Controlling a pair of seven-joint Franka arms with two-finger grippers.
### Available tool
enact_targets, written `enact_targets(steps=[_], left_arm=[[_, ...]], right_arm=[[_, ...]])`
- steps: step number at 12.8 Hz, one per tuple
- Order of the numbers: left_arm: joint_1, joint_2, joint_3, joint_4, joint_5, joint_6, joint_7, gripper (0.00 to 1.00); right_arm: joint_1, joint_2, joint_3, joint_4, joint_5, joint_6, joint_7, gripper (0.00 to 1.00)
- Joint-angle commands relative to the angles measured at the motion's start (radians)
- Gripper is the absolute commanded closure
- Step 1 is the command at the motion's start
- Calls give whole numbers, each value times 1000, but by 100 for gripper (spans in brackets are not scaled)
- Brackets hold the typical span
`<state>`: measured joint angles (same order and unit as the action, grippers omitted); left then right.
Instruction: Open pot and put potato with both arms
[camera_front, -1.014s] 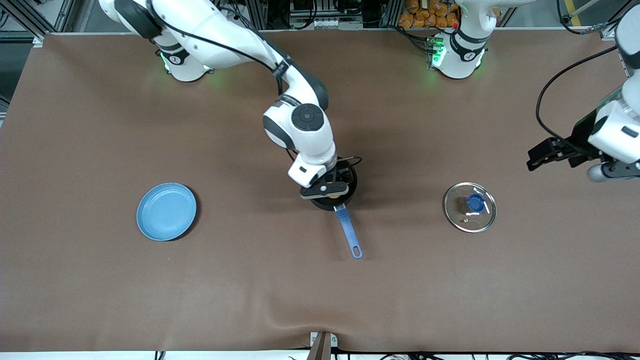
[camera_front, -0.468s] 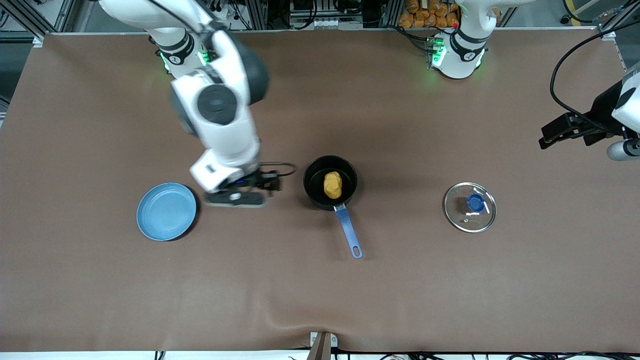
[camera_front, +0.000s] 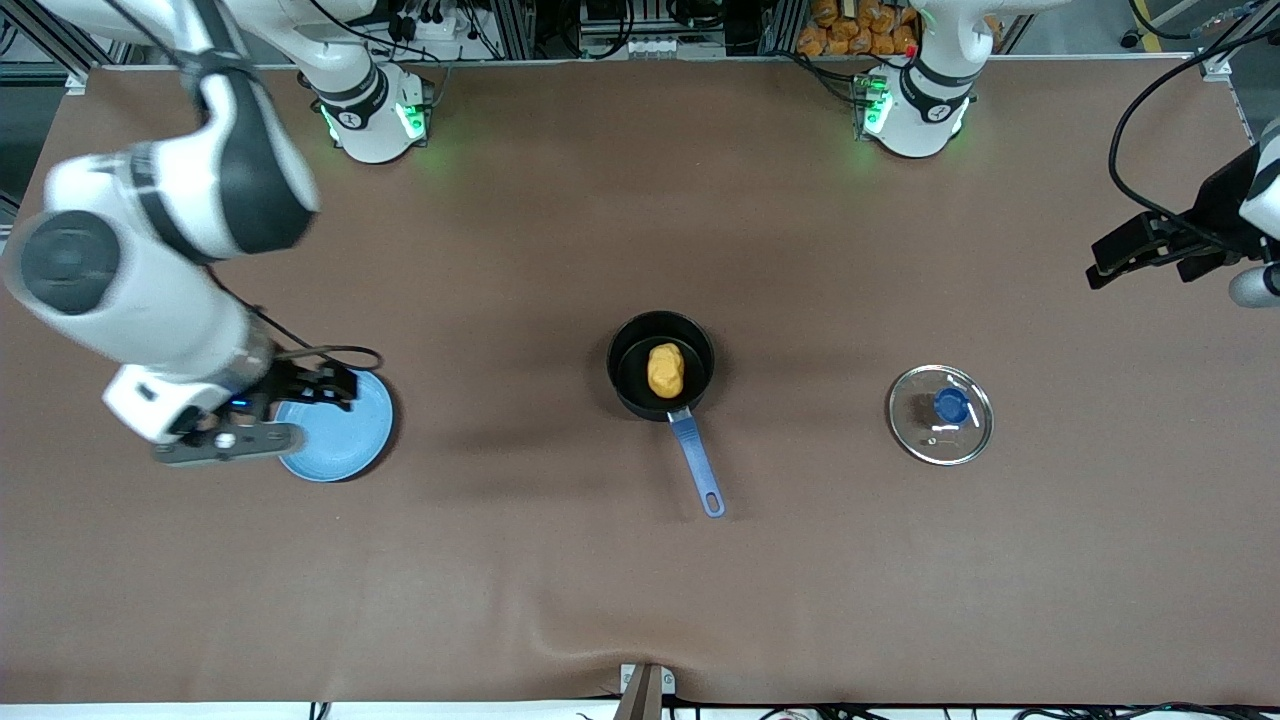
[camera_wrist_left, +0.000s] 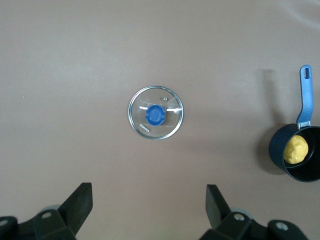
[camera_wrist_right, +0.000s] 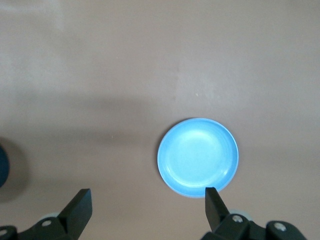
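Our right gripper (camera_front: 225, 440) hangs over the edge of the round, smooth blue plate (camera_front: 345, 425), part of which it hides in the front view. Its black fingers (camera_wrist_right: 80, 207) are spread wide and empty. Our left gripper (camera_front: 1150, 250) is cut off at the frame edge over the table's left-arm end, also wide open with nothing in it. The lumpy yellow potato (camera_front: 665, 369) lies inside the round black pot (camera_front: 661, 364), mid-table. The glass lid (camera_front: 940, 414) with its blue knob lies flat on the brown cloth (camera_front: 640, 580), toward the left arm's end.
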<state>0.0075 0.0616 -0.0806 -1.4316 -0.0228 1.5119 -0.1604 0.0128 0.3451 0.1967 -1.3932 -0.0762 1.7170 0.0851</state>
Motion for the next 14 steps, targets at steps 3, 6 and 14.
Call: enact_targets(steps=[3,6,14], left_arm=[[9,-40,-1,-4,-17,-45,19,0],[-15,-100,28,-68,-17,-47,21,0],[-24,-154,44,-132,-8,-59,19,0]], right_arm=[[-126,-129,20,-46,42,-86,-160,0],[-189,-146,18,-49,41,-86,-194,0],[-162,-166,-22,-47,16,-68,-180,0]])
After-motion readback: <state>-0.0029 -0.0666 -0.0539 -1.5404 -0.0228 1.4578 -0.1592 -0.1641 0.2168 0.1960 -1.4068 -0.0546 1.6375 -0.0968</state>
